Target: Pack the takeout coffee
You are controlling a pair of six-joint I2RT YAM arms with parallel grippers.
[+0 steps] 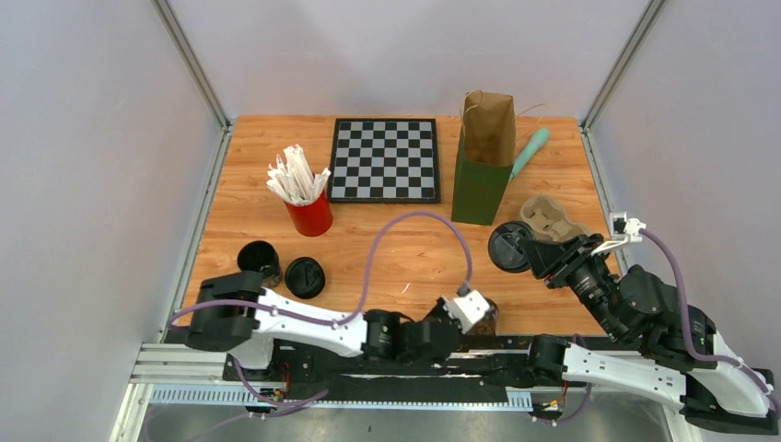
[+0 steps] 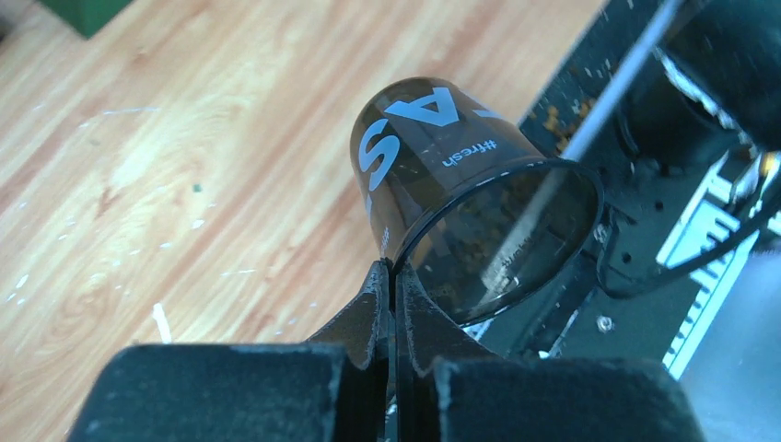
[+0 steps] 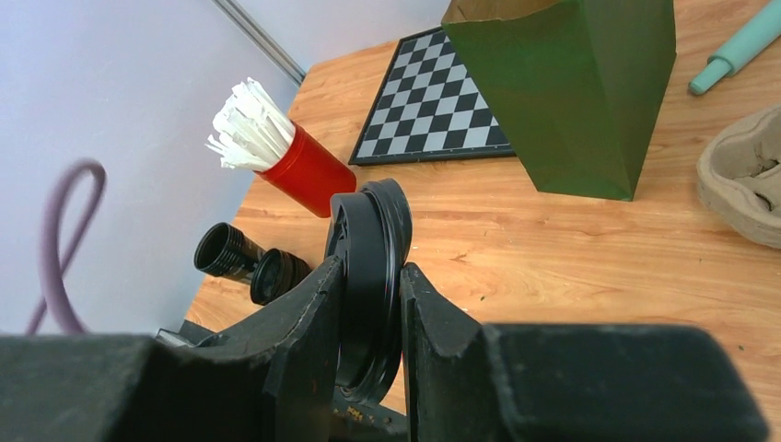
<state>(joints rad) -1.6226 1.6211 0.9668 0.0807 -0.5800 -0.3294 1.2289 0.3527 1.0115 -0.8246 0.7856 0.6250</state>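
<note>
My left gripper (image 2: 393, 276) is shut on the rim of a lidless dark takeout coffee cup (image 2: 442, 157) with white lettering. The cup is tipped on its side at the table's near edge, its mouth toward the rail. From above, that gripper (image 1: 478, 310) and cup (image 1: 490, 318) are near the middle front. My right gripper (image 3: 373, 276) is shut on a round black lid (image 3: 373, 235) held roughly flat, which shows from above as the lid (image 1: 509, 247). An open cup (image 1: 260, 261) and a stack of black lids stand at the left. The green-brown paper bag (image 1: 483, 157) stands upright at the back.
A red cup of white straws (image 1: 311, 214) stands left of a chessboard (image 1: 385, 158). A pulp cup carrier (image 1: 553, 219) and a teal tool (image 1: 530, 152) lie right of the bag. A purple cable (image 1: 414, 221) arches over the middle. A metal rail (image 1: 322, 373) lines the front edge.
</note>
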